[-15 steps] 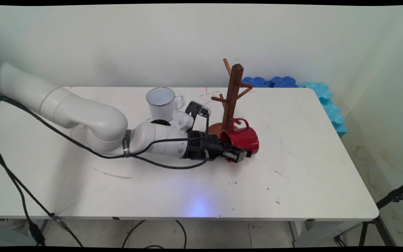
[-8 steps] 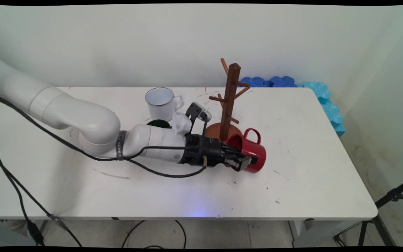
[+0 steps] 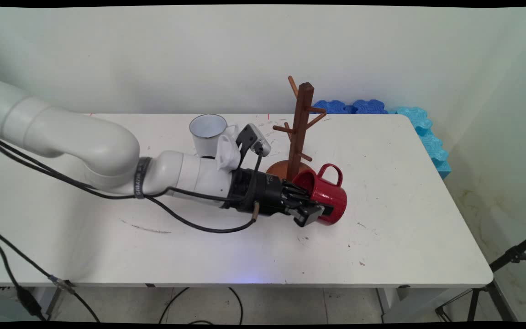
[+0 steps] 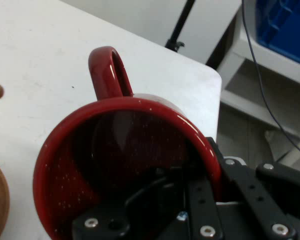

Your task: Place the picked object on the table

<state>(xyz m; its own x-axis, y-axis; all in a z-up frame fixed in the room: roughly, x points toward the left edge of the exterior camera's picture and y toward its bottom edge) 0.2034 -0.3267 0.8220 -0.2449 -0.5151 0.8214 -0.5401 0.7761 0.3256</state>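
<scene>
A red enamel mug (image 3: 330, 195) lies tipped on its side, handle (image 3: 331, 171) up, just right of the wooden mug tree's round base (image 3: 277, 169). My gripper (image 3: 311, 213) is shut on the mug's rim at its near side, one finger inside and one outside. In the hand view the red mug (image 4: 124, 165) fills the middle, its mouth facing the camera and its handle (image 4: 107, 70) pointing up. The gripper (image 4: 205, 197) pinches the rim's right side. Whether the mug touches the table I cannot tell.
The mug tree (image 3: 301, 128) stands upright with bare pegs just behind the gripper. A white mug (image 3: 208, 131) stands behind the wrist. Blue foam pieces (image 3: 423, 125) line the table's far right edge. A black tripod (image 3: 512, 258) stands off the right side.
The gripper has carried the red mug right and toward the near side, away from the tree's base, then raised it slightly. The mug tree stands a little straighter than a second ago.
</scene>
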